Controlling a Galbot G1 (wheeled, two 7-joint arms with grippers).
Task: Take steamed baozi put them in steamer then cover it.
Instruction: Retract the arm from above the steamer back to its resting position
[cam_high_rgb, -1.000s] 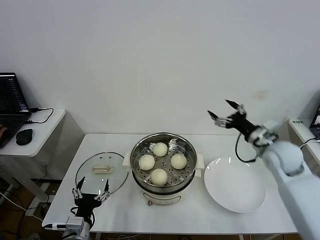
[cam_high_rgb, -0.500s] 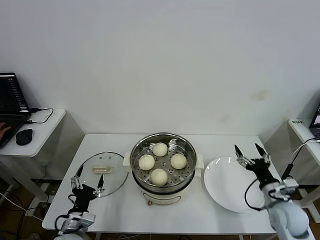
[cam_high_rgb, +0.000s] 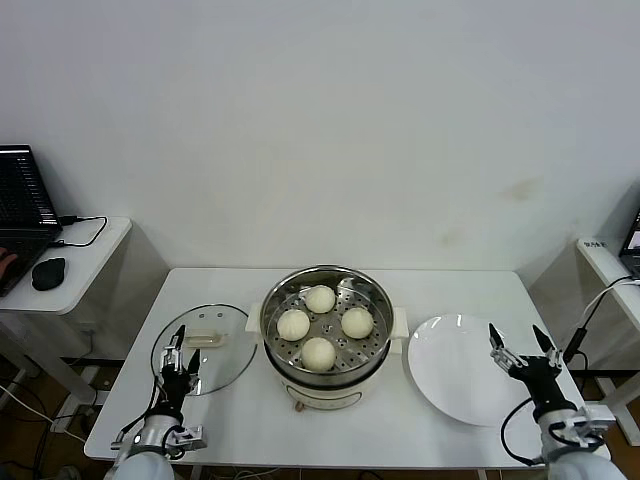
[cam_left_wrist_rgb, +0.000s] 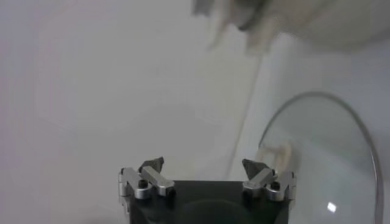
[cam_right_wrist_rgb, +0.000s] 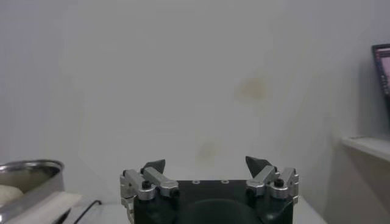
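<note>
Stainless-steel steamer (cam_high_rgb: 326, 330): round, shiny, on a cream-white base with side handles, standing at the middle of the white table (cam_high_rgb: 400, 425). Uncovered.

Steamed baozi (cam_high_rgb: 318, 353): four smooth cream-white buns, all resting on the perforated tray inside the steamer, set in a diamond, near one another.

Cover (cam_high_rgb: 228, 345): clear glass lid with metal rim and cream rectangular handle, lying flat on the table just beside the steamer on the robot's left. Also seen in the left wrist view (cam_left_wrist_rgb: 332, 158), with its handle toward the hand.

Plate (cam_high_rgb: 455, 370): flat, white, round, on the table just beside the steamer on the robot's right. Nothing on it.

Left hand (cam_high_rgb: 179, 357): low at the near edge of the table, over the near rim of the cover, fingers pointing up and spread wide, grasping nothing. Wrist view (cam_left_wrist_rgb: 203, 165) shows both fingertips well apart with only background between them.

Right hand (cam_high_rgb: 524, 342): low at the near right corner of the table, at the plate's outer edge, fingers pointing up, released and spread, holding nothing. Wrist view (cam_right_wrist_rgb: 206, 164) confirms the gap.

Side table (cam_high_rgb: 75, 265): white, at the far left, carrying a laptop (cam_high_rgb: 22, 200) and a black mouse (cam_high_rgb: 47, 272).
</note>
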